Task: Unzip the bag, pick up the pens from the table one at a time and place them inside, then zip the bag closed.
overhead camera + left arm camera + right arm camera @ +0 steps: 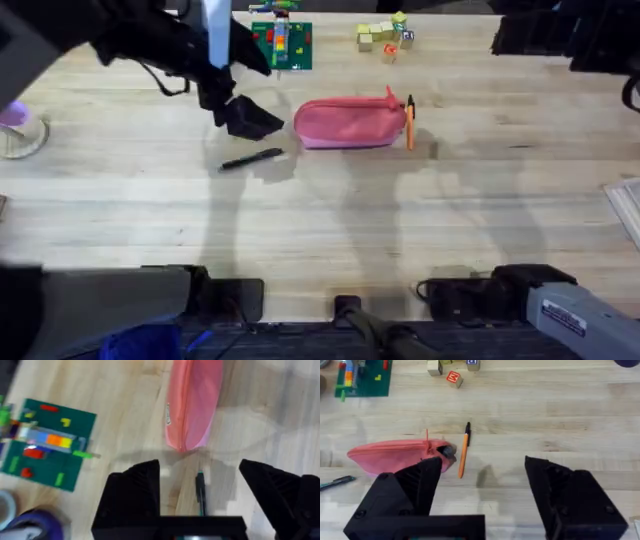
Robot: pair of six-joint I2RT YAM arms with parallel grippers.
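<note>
While just beside bag (350,122), left hand (250,118)

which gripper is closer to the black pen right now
Left. The left gripper hovers high up, beyond the black pen, jaws open. The right gripper is farther off, well to the right of the orange pen.

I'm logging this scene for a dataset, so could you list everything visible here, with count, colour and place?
Bag: one, pink, table centre, pull tab at its right end.
Orange pen: one, black end, beside the bag's right end.
Black pen: one, on the table left of the bag.
Brick baseplate: one, green, coloured bricks on it, far edge.
Blocks: small cluster, yellowish, far edge right of the baseplate.
Table: one, light wood.
Left gripper: black, open, high up, beyond the black pen.
Right gripper: black, open, well to the right of the orange pen.
</note>
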